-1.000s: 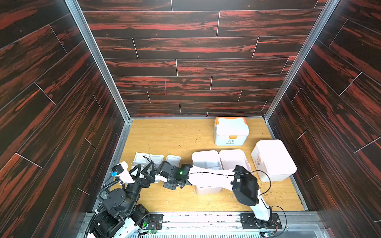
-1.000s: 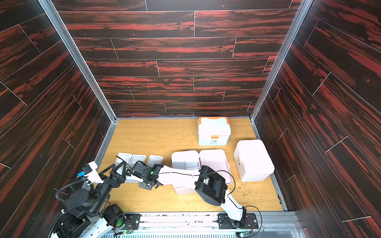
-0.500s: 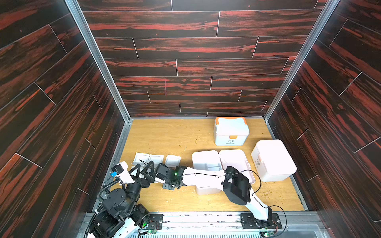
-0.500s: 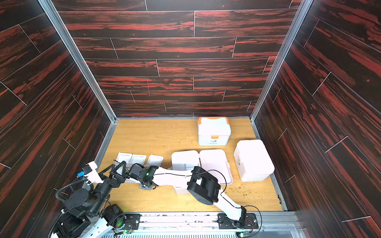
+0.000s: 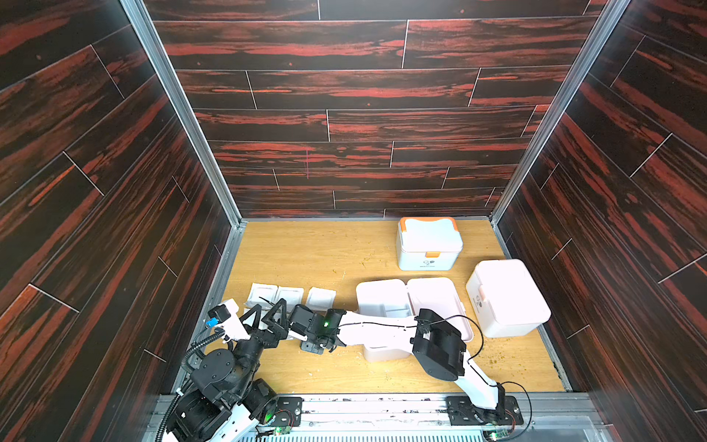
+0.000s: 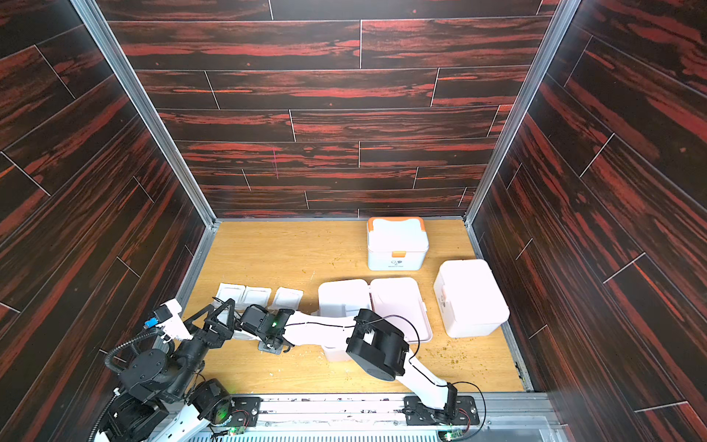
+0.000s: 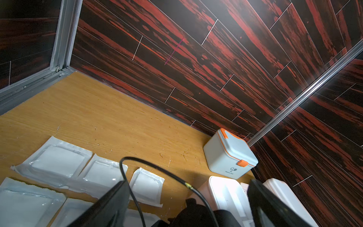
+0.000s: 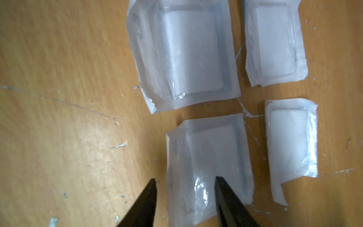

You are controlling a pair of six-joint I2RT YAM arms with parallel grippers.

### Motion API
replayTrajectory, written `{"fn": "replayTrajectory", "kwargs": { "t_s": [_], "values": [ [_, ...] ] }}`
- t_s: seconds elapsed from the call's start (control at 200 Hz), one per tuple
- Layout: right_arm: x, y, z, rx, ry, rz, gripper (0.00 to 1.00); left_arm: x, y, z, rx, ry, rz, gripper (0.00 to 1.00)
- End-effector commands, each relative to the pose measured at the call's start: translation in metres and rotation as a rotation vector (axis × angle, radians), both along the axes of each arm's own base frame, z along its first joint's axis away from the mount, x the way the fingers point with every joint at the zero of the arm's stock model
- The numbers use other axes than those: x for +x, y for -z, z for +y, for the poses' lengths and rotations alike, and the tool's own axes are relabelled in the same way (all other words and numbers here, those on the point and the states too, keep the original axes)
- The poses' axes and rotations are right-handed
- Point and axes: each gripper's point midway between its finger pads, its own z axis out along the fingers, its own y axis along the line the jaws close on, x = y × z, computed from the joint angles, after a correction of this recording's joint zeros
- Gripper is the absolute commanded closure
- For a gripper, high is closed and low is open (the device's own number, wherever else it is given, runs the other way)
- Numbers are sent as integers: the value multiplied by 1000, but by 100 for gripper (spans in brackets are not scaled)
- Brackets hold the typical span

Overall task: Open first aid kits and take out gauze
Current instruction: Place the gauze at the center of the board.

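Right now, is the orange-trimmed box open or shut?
Shut. The orange-trimmed box has its lid down, its orange latch lying against the front.

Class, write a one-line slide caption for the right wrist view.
Right gripper, jaws apart, over one of four gauze packets lying flat on the wooden table.

Right arm stretched low; right gripper points down over the gauze, jaws parted. Left gripper held high above the table, jaws wide apart.
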Motion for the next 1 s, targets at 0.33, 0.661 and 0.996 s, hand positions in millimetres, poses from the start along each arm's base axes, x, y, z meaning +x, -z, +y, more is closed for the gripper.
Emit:
{"fn": "replayTrajectory", "kwargs": {
  "t_s": [0.33, 0.661, 0.996],
  "values": [
    [-44, -130, -31, 430, -4, 130, 16, -7, -18, 14, -9, -42, -3, 2],
    [-57, -205, -92, 675, 33, 98, 1, 3, -34, -4, 5, 8, 21, 1],
    [-40, -232, -174, 804, 231, -35, 1, 37, -26, -52, 20, 112, 124, 0]
  ]
}}
